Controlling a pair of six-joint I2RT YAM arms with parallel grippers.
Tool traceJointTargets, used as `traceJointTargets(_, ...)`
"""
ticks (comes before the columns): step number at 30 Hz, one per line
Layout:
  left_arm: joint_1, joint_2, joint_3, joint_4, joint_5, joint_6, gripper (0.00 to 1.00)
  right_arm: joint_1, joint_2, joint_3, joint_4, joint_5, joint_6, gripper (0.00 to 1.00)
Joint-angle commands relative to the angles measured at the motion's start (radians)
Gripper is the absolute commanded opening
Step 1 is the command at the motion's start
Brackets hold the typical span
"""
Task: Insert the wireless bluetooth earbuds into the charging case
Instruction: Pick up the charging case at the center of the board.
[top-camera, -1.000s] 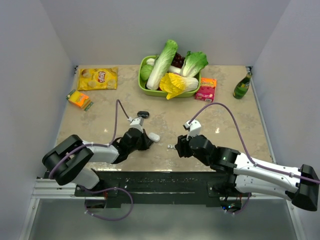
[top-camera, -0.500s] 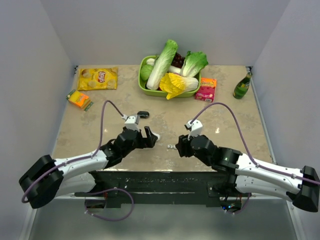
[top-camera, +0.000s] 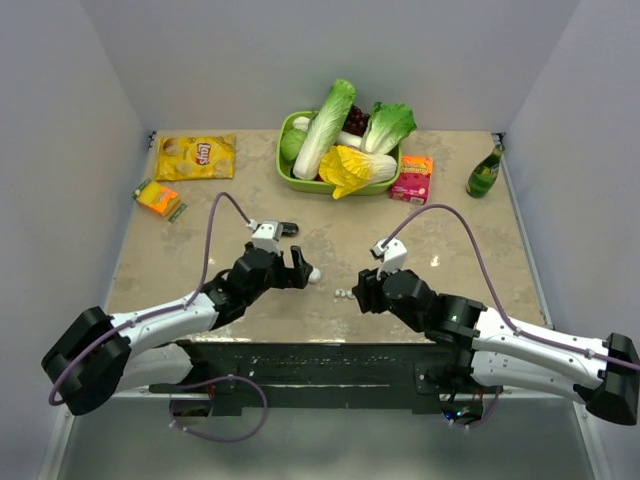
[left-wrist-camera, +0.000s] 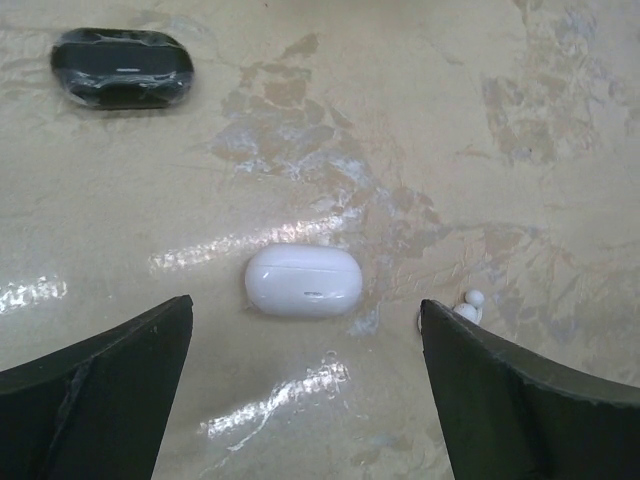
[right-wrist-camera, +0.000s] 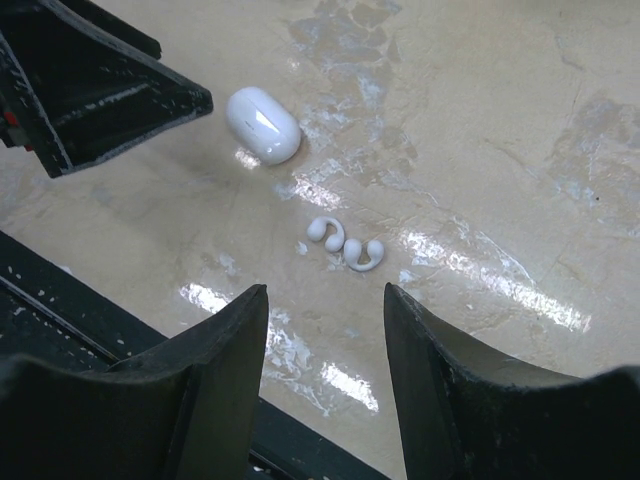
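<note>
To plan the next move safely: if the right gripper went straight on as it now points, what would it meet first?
Probably the two white earbuds, lying on the table just ahead of the open right gripper. The charging case lies farther, off to one side.

In the left wrist view, 1 earbud (left-wrist-camera: 470, 303) sits mostly hidden behind a finger (left-wrist-camera: 520, 400). From above, the 2 earbuds (top-camera: 341, 294) are specks, their shape unreadable.
</note>
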Motion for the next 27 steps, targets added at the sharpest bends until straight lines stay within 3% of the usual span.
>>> traceJointTargets(1, -0.004, 0.062, 0.070, -0.073, 0.093, 0.100, 1.00, 0.000, -0.031, 0.045, 0.009, 0.038, -0.013, 0.53)
traceJointTargets(14, -0.114, 0.256, 0.194, -0.243, -0.088, -0.015, 1.00, 0.000, -0.045, 0.039, 0.007, 0.033, -0.013, 0.53)
traceJointTargets(20, -0.159, 0.331, 0.236, -0.243, -0.129, -0.072, 1.00, 0.000, -0.051, 0.032, 0.007, 0.033, -0.007, 0.53)
traceJointTargets(27, -0.176, 0.449, 0.325, -0.354, -0.180, -0.110, 1.00, 0.000, -0.054, 0.037, 0.001, 0.036, -0.008, 0.53)
